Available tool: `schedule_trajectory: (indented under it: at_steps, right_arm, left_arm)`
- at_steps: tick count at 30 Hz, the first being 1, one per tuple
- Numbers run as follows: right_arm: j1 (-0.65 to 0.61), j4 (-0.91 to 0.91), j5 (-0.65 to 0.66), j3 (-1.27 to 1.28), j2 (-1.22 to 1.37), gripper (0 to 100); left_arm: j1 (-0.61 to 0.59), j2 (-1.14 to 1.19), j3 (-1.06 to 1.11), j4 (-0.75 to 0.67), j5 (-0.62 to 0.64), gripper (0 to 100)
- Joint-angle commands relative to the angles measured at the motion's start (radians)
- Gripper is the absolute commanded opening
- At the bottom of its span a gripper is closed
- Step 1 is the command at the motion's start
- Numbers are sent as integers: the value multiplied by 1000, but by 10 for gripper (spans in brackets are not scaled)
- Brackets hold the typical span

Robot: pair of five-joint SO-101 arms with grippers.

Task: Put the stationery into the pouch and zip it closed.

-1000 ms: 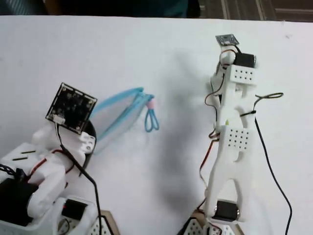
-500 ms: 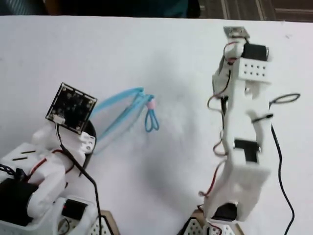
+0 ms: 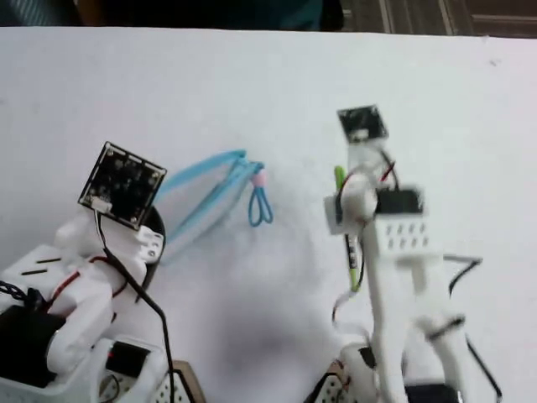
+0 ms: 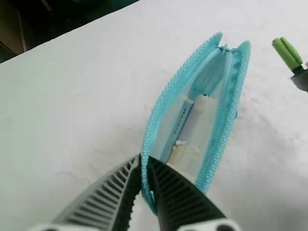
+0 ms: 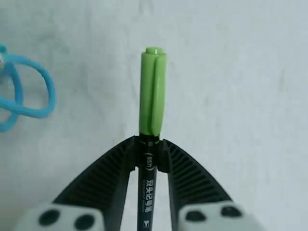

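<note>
Grippers first: the right gripper (image 5: 148, 144) is clamped on a pen (image 5: 153, 91). Its jaws are pinched around the dark barrel just below the green cap, so the whole cap sticks out past the fingertips. The left gripper (image 4: 144, 166) is squeezed together on the near end of the pouch (image 4: 166, 106), biting the light blue zipper edge right where one zipper row begins.

The pouch itself is unzipped. Its two zipper rows bow apart in the middle and meet again at the far end, so you can look straight in. Inside there's a pale marker (image 4: 185, 120) with a light blue cap, lying lengthwise along the pouch. In the left wrist view the green cap of the held pen shows off beyond the far end of the pouch, apart from it and not touching.

From above, the pouch lies on the white table (image 3: 252, 75) in front of the left arm. A blue cord loop (image 3: 260, 206) hangs off its far end by a small pink bead (image 3: 259, 178). The right arm holds the pen over on the other side of that loop, near it but clear of the pouch.
</note>
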Motion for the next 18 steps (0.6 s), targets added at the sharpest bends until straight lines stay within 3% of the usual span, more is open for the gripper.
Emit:
schedule_trajectory:
  at_steps: [1,6,11,14,18]
  right_arm:
    - [-84,-245,-127,147,-220,17]
    - [-162,-472,-261,172,-423,17]
    - [-294,-628,-273,72,-650,17]
    - [-366,-690,-275,-11,-671,17]
    - [-374,-704,-276,-126,-596,16]
  left_arm:
    - [-12,21,0,-5,8,24]
    - [-13,21,0,-5,8,24]
    - [-13,21,0,-3,8,24]
    - [-13,19,0,-3,8,24]
    - [-13,19,0,-3,8,24]
